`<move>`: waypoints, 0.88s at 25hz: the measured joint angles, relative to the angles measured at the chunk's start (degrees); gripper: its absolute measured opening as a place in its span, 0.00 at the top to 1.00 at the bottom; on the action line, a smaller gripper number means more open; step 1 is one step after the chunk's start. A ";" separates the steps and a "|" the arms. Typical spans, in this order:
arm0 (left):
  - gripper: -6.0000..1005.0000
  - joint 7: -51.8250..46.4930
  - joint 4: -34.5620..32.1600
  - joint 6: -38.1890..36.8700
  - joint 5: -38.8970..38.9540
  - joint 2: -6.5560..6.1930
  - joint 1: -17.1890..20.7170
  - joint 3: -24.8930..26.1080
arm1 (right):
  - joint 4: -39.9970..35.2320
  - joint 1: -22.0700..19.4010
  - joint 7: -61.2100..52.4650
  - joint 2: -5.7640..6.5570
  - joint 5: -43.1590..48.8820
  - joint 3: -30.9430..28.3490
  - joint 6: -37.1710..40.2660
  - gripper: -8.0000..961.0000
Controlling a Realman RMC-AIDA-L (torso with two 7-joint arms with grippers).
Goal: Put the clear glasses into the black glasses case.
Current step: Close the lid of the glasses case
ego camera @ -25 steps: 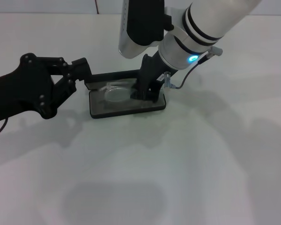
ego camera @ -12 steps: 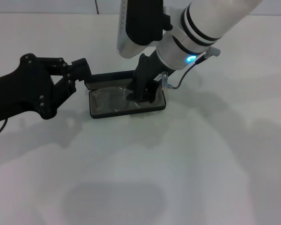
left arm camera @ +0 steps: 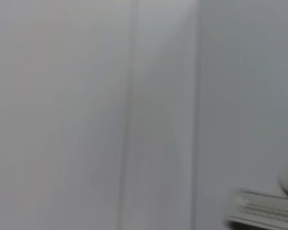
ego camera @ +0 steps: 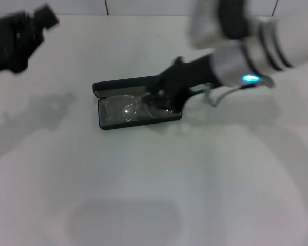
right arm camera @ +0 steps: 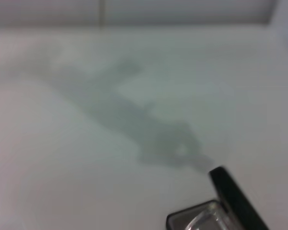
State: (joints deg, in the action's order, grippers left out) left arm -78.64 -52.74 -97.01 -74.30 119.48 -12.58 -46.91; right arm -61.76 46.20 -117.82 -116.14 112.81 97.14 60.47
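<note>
The black glasses case lies open on the white table, its lid tipped back on the far side. The clear glasses rest inside on the lining. My right gripper is at the case's right end, just over the glasses' right side, and it is blurred by motion. My left gripper is raised at the far left, well away from the case. In the right wrist view one end of the case shows, with a glint of the glasses inside.
The white table spreads wide around the case. A pale wall runs along its far edge. The left wrist view shows only blank wall panels and a white thing in one corner.
My left arm has swung up and away to the far left. The right arm has risen and pulled rightwards; the glasses now lie in the case.
</note>
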 joint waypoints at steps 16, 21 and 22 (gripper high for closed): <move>0.95 -2.81 22.30 31.82 -16.83 0.12 -25.34 -0.21 | 15.17 -24.35 31.19 0.76 -35.42 -26.37 14.14 0.78; 0.95 -2.64 25.97 38.60 -16.63 0.29 -25.82 -3.64 | 17.89 -23.74 31.38 0.60 -35.38 -26.18 14.38 0.78; 0.95 -2.63 26.89 39.56 -16.49 0.32 -25.85 -4.23 | 18.28 -23.40 31.45 0.57 -35.36 -26.15 14.38 0.78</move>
State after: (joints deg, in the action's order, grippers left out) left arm -81.26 -25.86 -57.44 -90.79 119.81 -38.43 -51.14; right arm -43.48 22.80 -86.36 -115.56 77.45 71.00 74.85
